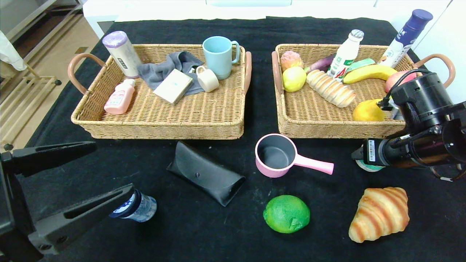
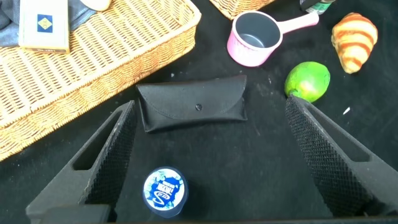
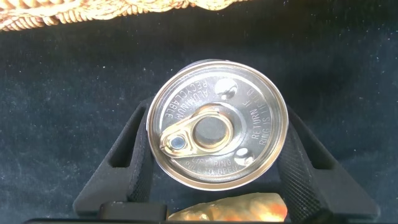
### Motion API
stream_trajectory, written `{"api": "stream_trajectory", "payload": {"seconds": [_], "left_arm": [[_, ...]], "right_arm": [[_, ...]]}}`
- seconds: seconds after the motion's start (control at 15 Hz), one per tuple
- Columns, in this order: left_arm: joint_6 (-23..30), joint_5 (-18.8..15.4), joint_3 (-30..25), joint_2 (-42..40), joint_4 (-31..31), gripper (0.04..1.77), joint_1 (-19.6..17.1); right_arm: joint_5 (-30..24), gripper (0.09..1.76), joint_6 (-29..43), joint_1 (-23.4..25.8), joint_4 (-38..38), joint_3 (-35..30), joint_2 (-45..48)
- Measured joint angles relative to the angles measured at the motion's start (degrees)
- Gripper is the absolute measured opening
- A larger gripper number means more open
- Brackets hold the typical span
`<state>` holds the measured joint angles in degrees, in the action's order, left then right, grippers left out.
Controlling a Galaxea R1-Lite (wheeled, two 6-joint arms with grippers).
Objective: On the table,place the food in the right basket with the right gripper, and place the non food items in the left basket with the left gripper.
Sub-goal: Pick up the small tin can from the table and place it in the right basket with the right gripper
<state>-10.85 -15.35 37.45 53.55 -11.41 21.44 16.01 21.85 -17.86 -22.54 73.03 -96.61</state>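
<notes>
Your right gripper (image 3: pixel 214 177) stood over a can (image 3: pixel 217 122) on the table (image 1: pixel 327 218) just in front of the right basket (image 1: pixel 309 123). Its fingers (image 3: pixel 134 158) sat against both sides of the can, so I recorded it as clamped on the can, which stood upright with its pull-tab lid facing up. In the head view the can (image 1: pixel 368 167) showed only as a sliver under your right wrist, near the croissant (image 1: pixel 380 213).

Your left gripper (image 2: pixel 205 162) hung spread wide and empty at the front left of the table. A bottle (image 2: pixel 165 191) with a blue cap stood on the table below its fingers, untouched.

Remaining on the table: a black case (image 1: pixel 205 173), a pink pot (image 1: pixel 280 155), a lime (image 1: pixel 286 213) and the croissant. The left basket (image 1: pixel 164 127) held cups, a cloth, a box and bottles. The right basket held fruit, bread and bottles.
</notes>
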Motion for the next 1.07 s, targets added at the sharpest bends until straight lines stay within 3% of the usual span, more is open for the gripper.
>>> {"api": "stream_trajectory", "payload": {"seconds": [0.6, 1.07], "left_arm": [[0.0, -0.3, -0.2, 0.0, 0.1, 1.72, 0.2], [-0.1, -0.8, -0.6, -0.2, 0.1, 1.72, 0.2]], "right_arm": [[0.0, 1.17, 0.0, -0.8, -0.6, -0.4, 0.8], [0.0, 1.17, -0.4, -4.0, -5.2, 0.2, 7.3]]}}
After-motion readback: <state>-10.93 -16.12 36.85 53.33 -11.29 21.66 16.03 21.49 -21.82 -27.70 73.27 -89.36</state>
